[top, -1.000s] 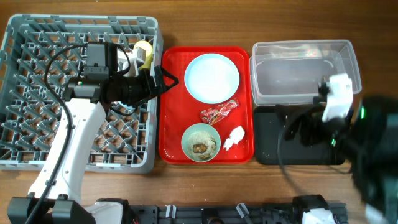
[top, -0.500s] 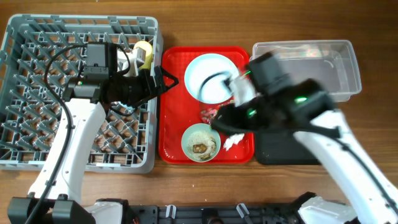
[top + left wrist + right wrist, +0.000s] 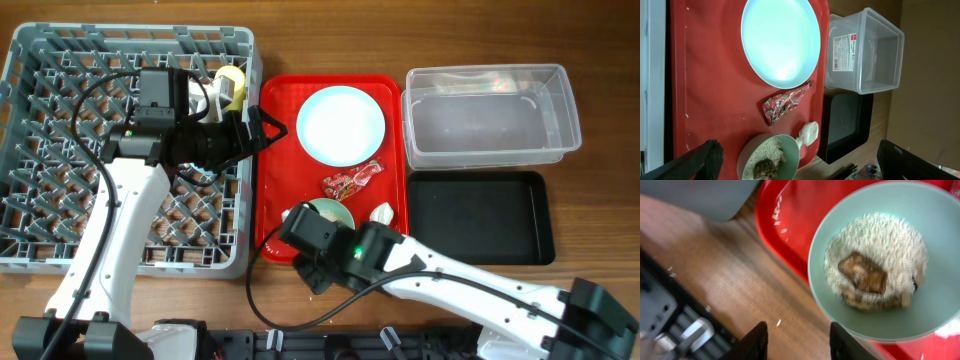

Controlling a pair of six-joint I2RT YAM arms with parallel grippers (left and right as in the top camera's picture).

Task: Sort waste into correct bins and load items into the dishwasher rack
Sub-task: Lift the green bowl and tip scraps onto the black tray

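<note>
Right tool (image 3: 799,337) is closing: both fingers (image 3: 757,340) sit partly apart w/ nothing btwn them, only bare wooden counter (image 3: 600,200) below. It hangs just off the front edge of the red plastic serving tray (image 3: 275,200). The round pale green bowl (image 3: 880,265) lies just ahead of the fingertips and a bit to one side, on the tray's front part, not touched. Inside the bowl: a bed of beige rice-like crumbs (image 3: 890,235) w/ a brown food scrap (image 3: 862,274) on top. In the overhead view the right wrist covers the bowl's front rim.

Rest of the tray:
- The round light blue plate (image 3: 341,124) is at the rear, looks bare.
- The red printed snack wrapper (image 3: 352,181) lies btwn plate and bowl, apart from both.
- The small crumpled white tissue (image 3: 382,213) is just beside the bowl, on the side toward the bins.

Left tool (image 3: 265,128) is open, fingers spread, gripping nothing. It sits at the right edge of the large grey plastic pegged dishwasher rack (image 3: 60,230), pointing at the tray, w/ plate and wrapper ahead of it. The small yellow cup (image 3: 232,86) is in the rack near the rear right corner, just behind that tool.

The clear rectangular plastic tub (image 3: 490,115) and the shallow black rectangular tray (image 3: 480,215) stand right of the serving tray, tub behind, black tray in front. Well apart from both tools.
</note>
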